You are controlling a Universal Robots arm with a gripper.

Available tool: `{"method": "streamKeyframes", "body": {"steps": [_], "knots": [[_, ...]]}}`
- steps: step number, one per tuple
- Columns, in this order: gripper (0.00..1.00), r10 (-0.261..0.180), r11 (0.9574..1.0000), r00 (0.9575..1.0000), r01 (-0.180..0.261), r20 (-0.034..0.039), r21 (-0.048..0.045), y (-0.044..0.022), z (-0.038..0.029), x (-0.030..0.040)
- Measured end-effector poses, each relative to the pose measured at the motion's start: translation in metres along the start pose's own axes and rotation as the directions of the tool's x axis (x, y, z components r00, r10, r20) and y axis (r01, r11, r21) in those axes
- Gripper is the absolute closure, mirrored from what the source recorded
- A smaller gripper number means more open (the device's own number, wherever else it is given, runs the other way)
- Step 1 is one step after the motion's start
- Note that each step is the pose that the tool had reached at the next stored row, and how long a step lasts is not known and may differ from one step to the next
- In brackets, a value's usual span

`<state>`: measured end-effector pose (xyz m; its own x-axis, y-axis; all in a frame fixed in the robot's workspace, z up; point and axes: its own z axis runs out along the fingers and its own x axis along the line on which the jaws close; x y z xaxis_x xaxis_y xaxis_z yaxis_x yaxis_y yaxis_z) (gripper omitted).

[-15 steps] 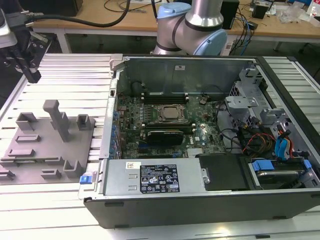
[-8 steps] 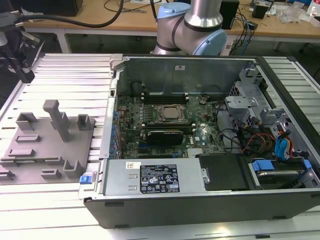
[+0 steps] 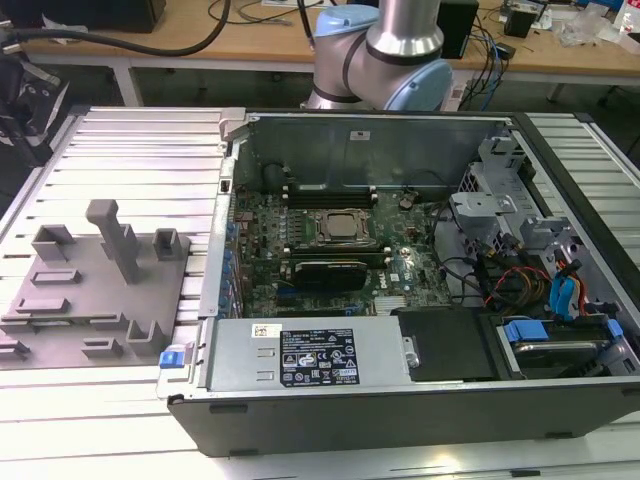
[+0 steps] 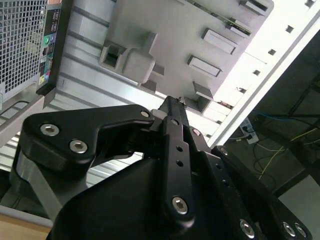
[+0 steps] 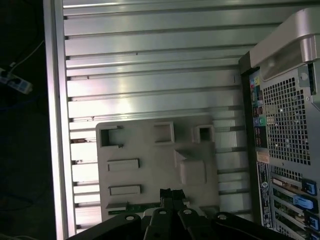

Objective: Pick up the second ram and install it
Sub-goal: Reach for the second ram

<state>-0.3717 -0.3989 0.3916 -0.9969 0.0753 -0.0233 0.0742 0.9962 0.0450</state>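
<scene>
the gripper (image 4: 169,106) has its fingers pressed together with nothing between them. the second ram (image 5: 117,207) lies free of the hand, a thin green strip (partly hidden behind the black finger links) in its slot across the grey fixture tray (image 5: 150,175). in the first wrist view it sits just to one side of the fingertips and beyond them. how far below the hand it lies cannot be told. the open computer case (image 5: 285,125) stands further off on the hand's other side.

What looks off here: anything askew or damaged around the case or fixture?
Nothing stands out. The open computer case sits square on the slatted table, the grey fixture lies flat beside it, and the gripper hangs above that fixture. No spill or damage shows.
</scene>
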Motion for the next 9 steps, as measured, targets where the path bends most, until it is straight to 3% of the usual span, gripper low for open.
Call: {"method": "streamKeyframes", "body": {"steps": [9], "knots": [[0.89,0.000,1.0000,1.0000,0.000,0.0000,0.0000,-0.0013,0.0000,0.0174]]}}
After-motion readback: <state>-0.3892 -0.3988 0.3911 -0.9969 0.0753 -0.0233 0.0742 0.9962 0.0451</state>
